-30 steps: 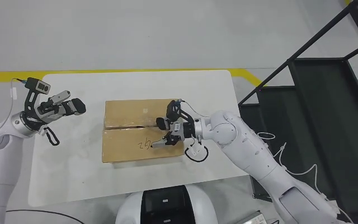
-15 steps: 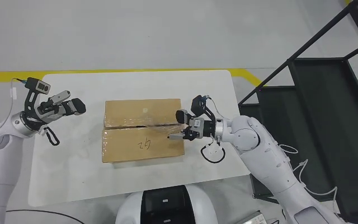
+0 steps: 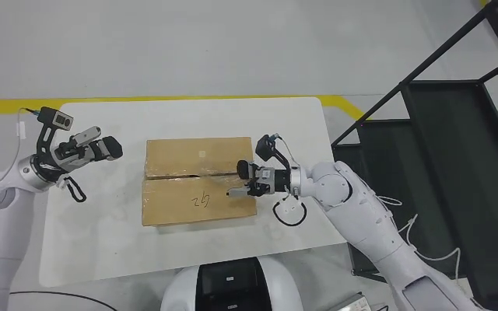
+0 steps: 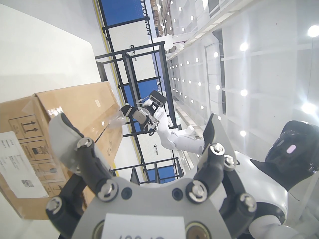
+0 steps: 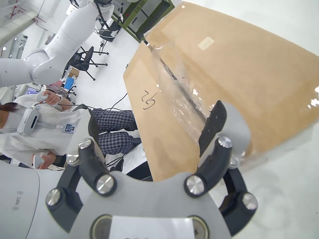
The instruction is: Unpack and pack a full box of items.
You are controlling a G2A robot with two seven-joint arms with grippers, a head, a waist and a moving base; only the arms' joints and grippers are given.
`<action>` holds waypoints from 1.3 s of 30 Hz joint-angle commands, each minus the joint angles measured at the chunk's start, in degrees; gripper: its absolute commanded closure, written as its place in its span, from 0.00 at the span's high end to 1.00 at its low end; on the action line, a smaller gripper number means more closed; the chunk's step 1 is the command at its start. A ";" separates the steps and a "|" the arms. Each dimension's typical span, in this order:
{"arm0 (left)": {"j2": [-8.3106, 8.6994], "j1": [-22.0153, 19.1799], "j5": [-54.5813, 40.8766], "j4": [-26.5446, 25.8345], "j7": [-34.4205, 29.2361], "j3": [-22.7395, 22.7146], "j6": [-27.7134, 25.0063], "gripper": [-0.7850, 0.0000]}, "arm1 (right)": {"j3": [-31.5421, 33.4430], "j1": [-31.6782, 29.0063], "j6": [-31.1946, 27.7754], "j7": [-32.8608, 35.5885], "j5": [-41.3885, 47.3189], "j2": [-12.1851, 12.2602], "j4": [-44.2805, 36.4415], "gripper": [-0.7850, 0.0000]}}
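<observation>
The right pincer [image 3: 241, 179], jaws apart, has pulled back along the box [image 3: 194, 167] and now noses in again at the tape [image 5: 174, 85] just ahead; flaps still sealed.

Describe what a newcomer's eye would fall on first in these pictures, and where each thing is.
A closed cardboard box sits in the middle of the white table, with crinkled clear tape along its centre seam. The right gripper is at one end of that seam, fingers open; the left gripper hangs open past the box's other end.
</observation>
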 commanded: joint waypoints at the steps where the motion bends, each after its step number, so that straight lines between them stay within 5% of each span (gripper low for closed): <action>1: 0.09 0.28 0.01 -0.83 -1.14 -0.41 -0.33 1.00 | -0.45 0.68 -0.08 0.19 -0.51 -0.07 -1.30 1.00; 5: 0.09 0.58 0.15 -2.13 -2.29 -0.41 -0.54 1.00 | -2.55 3.34 2.02 1.48 -1.38 -0.53 -2.79 1.00; 11: -0.01 0.62 0.24 -2.04 -2.18 -0.22 -0.35 1.00 | -5.58 7.97 9.49 -2.23 -18.94 -1.42 -3.23 1.00; 18: -0.02 0.46 0.97 -1.60 -1.74 -0.40 0.21 1.00 | -5.42 7.75 10.77 -7.44 -30.03 -1.32 -3.07 1.00; 19: -0.01 0.44 1.05 -1.53 -1.74 -0.42 0.36 1.00 | -5.32 7.59 10.63 -7.53 -30.93 -1.26 -3.35 0.98; 21: -0.03 0.36 1.18 -1.55 -1.79 -0.40 0.47 1.00 | -5.18 7.50 10.15 -7.50 -32.37 -1.16 -3.47 0.64; 24: -0.12 0.33 1.35 -1.82 -1.59 -0.01 0.60 1.00 | -5.47 8.00 10.49 -7.71 -34.12 -1.26 -2.50 0.66; 30: -0.20 0.88 2.31 -2.74 -0.63 0.21 0.74 1.00 | -6.45 9.15 12.11 -8.49 -35.89 -1.75 -1.01 0.55; 36: -0.19 1.53 2.75 -3.56 -0.19 0.02 1.02 1.00 | -8.29 10.13 11.48 -7.66 -36.05 -2.32 -0.42 0.67; 39: -0.20 1.75 2.83 -3.84 -0.04 -0.08 1.10 1.00 | -8.92 10.50 11.14 -7.70 -35.89 -2.57 -0.20 0.65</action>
